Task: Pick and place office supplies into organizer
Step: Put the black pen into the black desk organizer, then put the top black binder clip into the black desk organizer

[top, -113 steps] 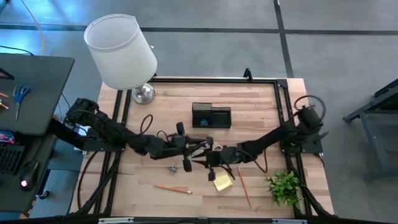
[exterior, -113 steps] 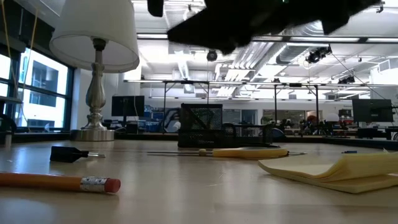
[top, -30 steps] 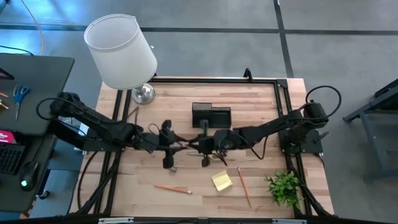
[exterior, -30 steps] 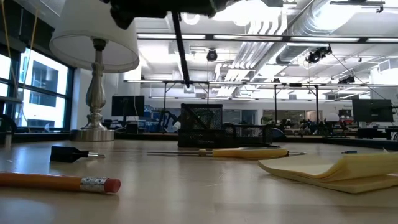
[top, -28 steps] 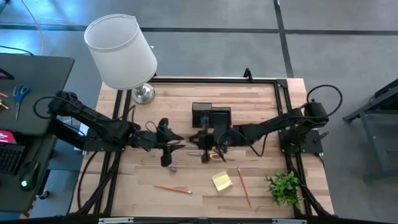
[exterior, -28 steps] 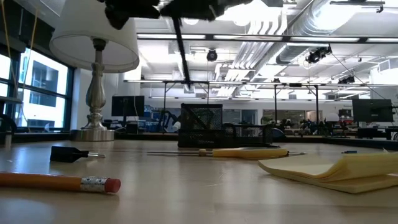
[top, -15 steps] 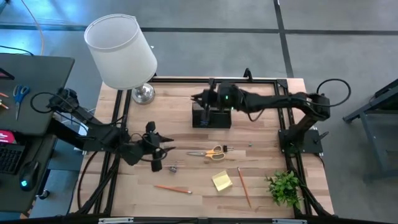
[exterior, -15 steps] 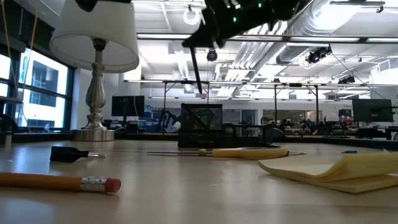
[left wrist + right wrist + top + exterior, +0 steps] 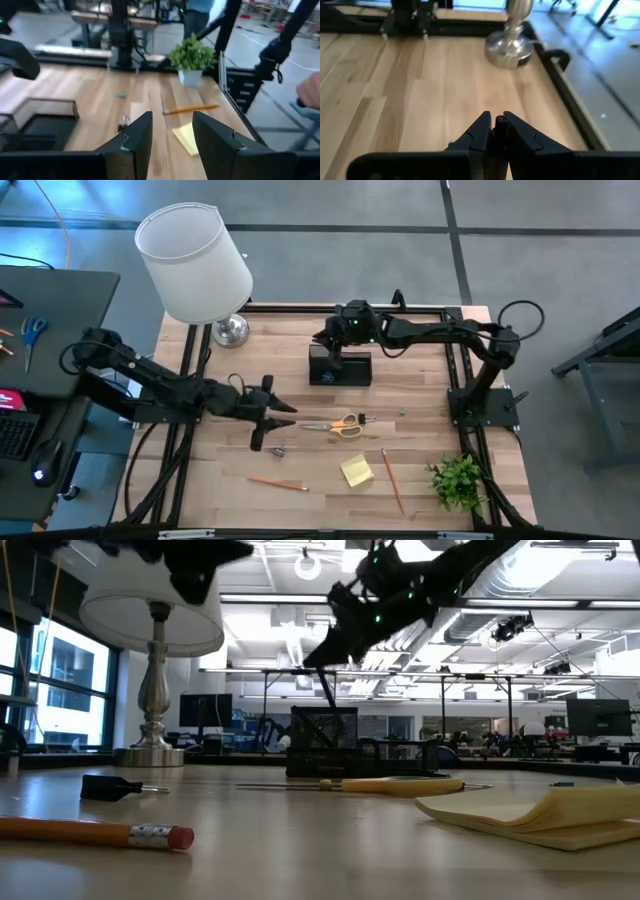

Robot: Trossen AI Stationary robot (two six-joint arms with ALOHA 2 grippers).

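The black organizer [image 9: 340, 367] stands at the table's far middle. My right gripper [image 9: 326, 340] hovers over its left compartment, shut on a dark pen [image 9: 326, 688] that slants down toward the organizer's top [image 9: 322, 712]. My left gripper [image 9: 276, 416] hangs open over the table's left middle, with nothing between its fingers [image 9: 172, 135]. Yellow-handled scissors [image 9: 340, 423], a yellow sticky-note pad [image 9: 356, 470], two orange pencils [image 9: 278, 482] [image 9: 392, 480] and a black binder clip [image 9: 278, 448] lie flat on the table. My right gripper pinches the pen between its two fingers near the pen's upper end [image 9: 500, 120], whose round tip shows between the fingertips. The fingers come slanting down from the table's right side. The pen hangs tilted below them, lifted clear of the table, its lower end at the organizer's top edge.
A white-shaded lamp [image 9: 195, 265] stands at the far left corner and a small green plant [image 9: 460, 480] at the near right. A tiny blue eraser [image 9: 121, 95] lies right of the scissors. Black frame rails run along the table's left, right and far edges.
My right gripper has carried the dark pen from above the table's middle toward the far edge and now holds it over the organizer, more tilted. My left gripper drew back toward the left edge, then came partway back and sank a little.
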